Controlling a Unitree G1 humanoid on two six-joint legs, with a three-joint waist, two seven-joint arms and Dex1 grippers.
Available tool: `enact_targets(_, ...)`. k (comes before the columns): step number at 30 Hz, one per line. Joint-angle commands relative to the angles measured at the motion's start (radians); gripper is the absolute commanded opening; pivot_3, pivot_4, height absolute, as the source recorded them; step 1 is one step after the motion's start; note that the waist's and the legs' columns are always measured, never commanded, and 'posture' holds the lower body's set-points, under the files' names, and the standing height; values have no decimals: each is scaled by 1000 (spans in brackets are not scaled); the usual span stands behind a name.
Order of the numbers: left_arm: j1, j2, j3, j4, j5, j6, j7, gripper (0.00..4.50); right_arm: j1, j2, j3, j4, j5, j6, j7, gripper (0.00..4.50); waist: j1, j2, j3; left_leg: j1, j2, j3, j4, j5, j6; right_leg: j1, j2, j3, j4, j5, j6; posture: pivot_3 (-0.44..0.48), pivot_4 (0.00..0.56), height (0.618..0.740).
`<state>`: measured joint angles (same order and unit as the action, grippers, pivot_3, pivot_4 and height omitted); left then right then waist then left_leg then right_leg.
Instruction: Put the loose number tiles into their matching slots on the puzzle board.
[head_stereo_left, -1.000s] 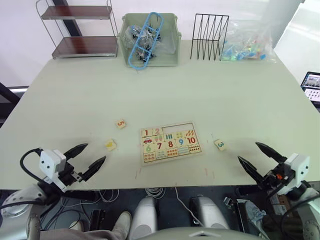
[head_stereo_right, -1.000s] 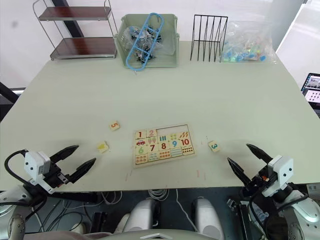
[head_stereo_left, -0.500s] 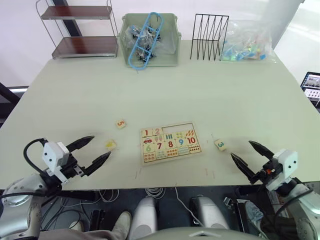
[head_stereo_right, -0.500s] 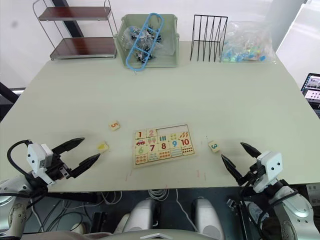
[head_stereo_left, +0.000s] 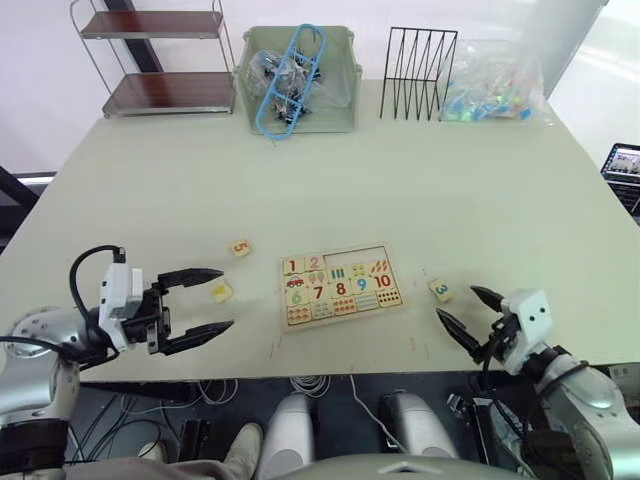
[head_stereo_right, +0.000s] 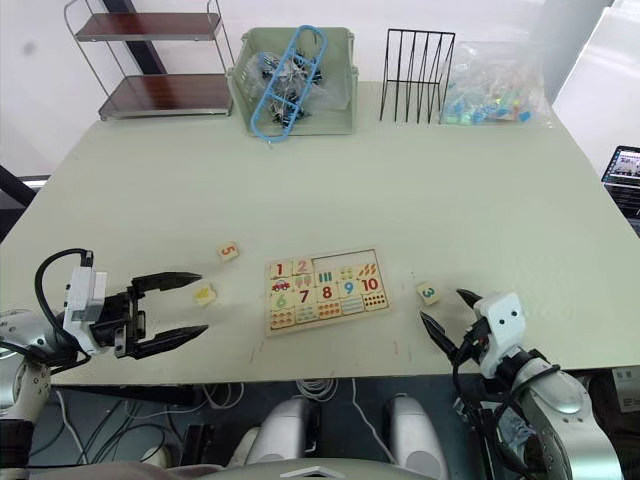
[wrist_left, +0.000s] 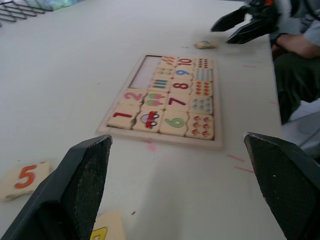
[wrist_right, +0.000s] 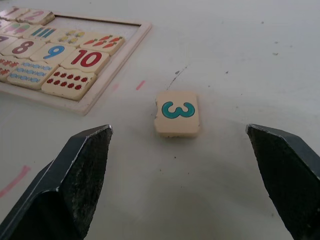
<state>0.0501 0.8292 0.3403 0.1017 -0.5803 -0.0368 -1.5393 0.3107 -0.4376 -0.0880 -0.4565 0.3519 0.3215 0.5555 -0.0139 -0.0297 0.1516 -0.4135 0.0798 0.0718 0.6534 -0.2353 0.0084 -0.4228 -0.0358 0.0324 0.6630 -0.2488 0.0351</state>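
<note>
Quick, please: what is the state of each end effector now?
Left end effector: open, holding nothing.
Right end effector: open, holding nothing.

Head stereo overhead; wrists table-level

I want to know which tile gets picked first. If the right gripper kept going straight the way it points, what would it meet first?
Most likely the tile printed 3: it lies flat on the table, centred between the open right gripper fingers, with nothing between them.

Puzzle board (wrist_right: 95, 97) tiles reading 1, 2, 6, 7, 8, 9, 10, loose tile (wrist_right: 177, 113) printed teal 3, loose tile (wrist_left: 21, 179) printed orange 5
</note>
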Motion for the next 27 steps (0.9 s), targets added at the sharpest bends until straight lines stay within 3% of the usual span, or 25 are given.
enact_targets(1,-22,41,23,23,-36,10,-65,4500,-21,-4,1,-33,0,22,-18,4476,1,0,0,0,0,0,0,0,0,0,0,0,0,0,0,0,150,740)
enact_targets(14,25,232,14,105,-220,-24,-75,4500,-64,-3,36,-8,-25,74,-43,4476,0,0,0,0,0,0,0,0,0,0,0,0,0,0,0,0,150,740)
enact_targets(27,18,181,76,193,-201,-68,-75,4500,-101,12,58,10,-40,116,-71,4476,0,0,0,0,0,0,0,0,0,0,0,0,0,0,0,0,150,740)
